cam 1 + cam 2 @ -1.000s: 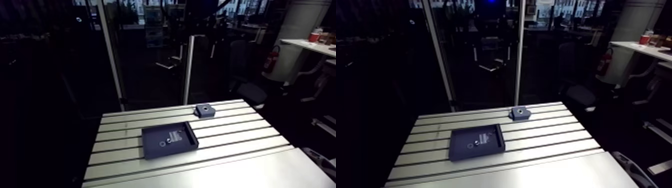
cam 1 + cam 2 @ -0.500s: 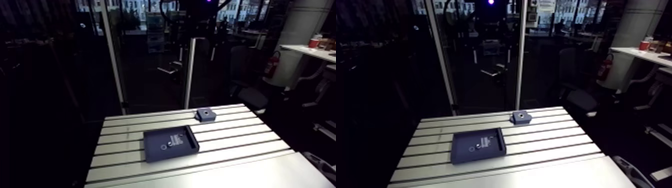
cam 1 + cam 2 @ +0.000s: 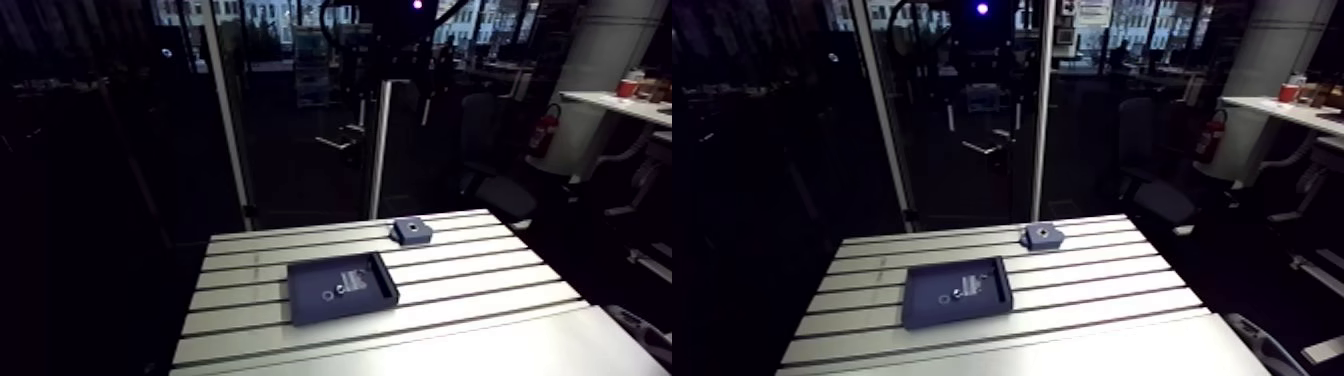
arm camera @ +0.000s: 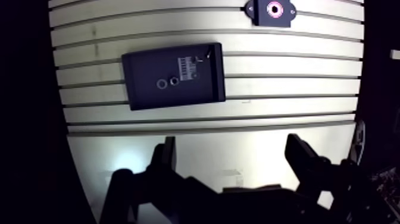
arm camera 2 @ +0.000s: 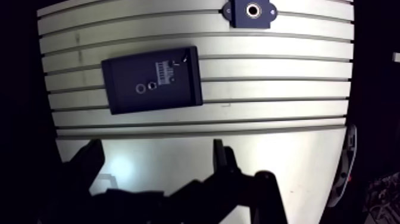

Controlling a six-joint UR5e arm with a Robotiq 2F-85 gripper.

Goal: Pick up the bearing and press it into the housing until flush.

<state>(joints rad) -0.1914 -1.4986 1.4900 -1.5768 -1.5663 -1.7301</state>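
Observation:
A dark shallow tray (image 4: pixel 143 92) lies on the slotted table (image 4: pixel 286 95), well ahead of my gripper (image 4: pixel 232 156). In it sits a small ring, the bearing (image 4: pixel 162 84), with a second small round part (image 4: pixel 174 81) right beside it. The dark housing block (image 4: pixel 273 10), showing a round reddish bore, stands farther ahead and off to one side of the tray. My two fingers (image 4: pixel 163 156) are wide apart, high above the table, with nothing between them. In the arm view the tray (image 3: pixel 310 305) is mid-table and the housing (image 3: pixel 411 231) is near the far edge.
A white label (image 4: pixel 187 64) is stuck in the tray near its middle. The table's smooth plate (image 4: pixel 196 158) lies under the gripper. Dark drop-offs border the table on both sides, and a glass partition post (image 3: pixel 377 140) stands behind the far edge.
The arm view has shifted slightly, so the camera has moved. The tray, the bearing and the housing lie where they were.

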